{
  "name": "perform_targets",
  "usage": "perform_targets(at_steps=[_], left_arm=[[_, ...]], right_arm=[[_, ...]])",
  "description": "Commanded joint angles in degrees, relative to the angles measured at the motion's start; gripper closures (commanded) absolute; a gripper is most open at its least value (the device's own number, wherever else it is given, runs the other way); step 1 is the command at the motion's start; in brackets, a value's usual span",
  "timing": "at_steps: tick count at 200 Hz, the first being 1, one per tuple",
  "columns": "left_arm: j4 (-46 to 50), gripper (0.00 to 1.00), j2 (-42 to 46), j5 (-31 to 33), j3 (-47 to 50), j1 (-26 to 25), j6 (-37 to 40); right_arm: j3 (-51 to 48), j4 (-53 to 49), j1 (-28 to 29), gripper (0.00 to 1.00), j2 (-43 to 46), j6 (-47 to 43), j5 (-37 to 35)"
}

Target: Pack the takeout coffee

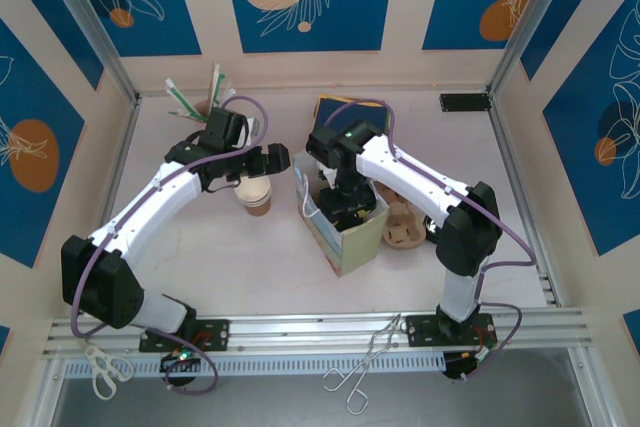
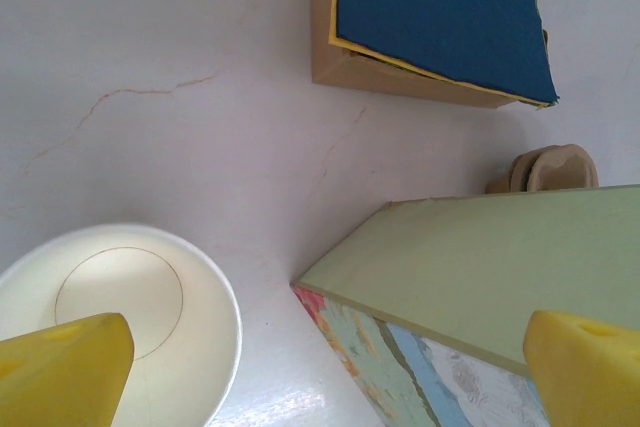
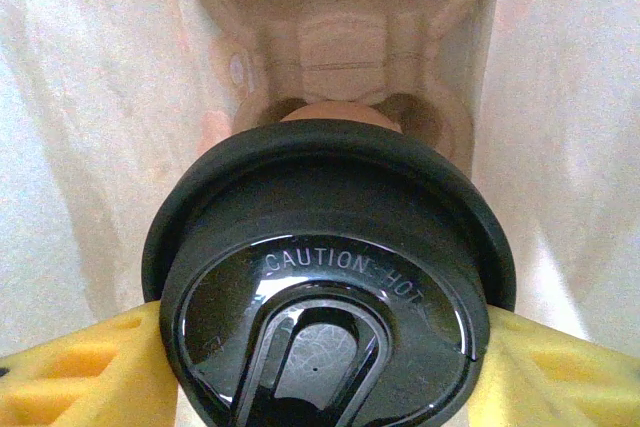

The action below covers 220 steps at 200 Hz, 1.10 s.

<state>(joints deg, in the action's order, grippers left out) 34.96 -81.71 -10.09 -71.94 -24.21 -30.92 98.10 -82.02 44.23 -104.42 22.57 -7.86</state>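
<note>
The takeout coffee (image 3: 330, 287), with its black "CAUTION HOT" lid, sits between my right gripper's yellow fingers (image 3: 80, 367). My right gripper (image 3: 325, 372) is shut on it, low inside the paper bag (image 1: 345, 237), above a moulded pulp cup carrier (image 3: 340, 37) at the bag's bottom. In the top view the right gripper (image 1: 345, 202) reaches down into the bag's mouth. My left gripper (image 1: 265, 160) hangs open over the table, between a lidless brown cup (image 2: 120, 317) and the bag's wall (image 2: 480, 277), holding nothing.
A box of blue napkins (image 2: 440, 17) stands behind the bag. A second pulp carrier (image 1: 405, 227) lies right of the bag. Straws and stirrers (image 1: 195, 102) stand at the back left. Metal tongs (image 1: 360, 367) and scissors (image 1: 100, 367) lie on the front rail.
</note>
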Motion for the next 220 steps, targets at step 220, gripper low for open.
perform_targets(at_steps=[220], left_arm=[[1.0,0.00,-0.1,-1.3,-2.1,0.9,1.8]], right_arm=[[-3.8,3.1,-1.7,0.36,-1.4,-0.7,2.4]])
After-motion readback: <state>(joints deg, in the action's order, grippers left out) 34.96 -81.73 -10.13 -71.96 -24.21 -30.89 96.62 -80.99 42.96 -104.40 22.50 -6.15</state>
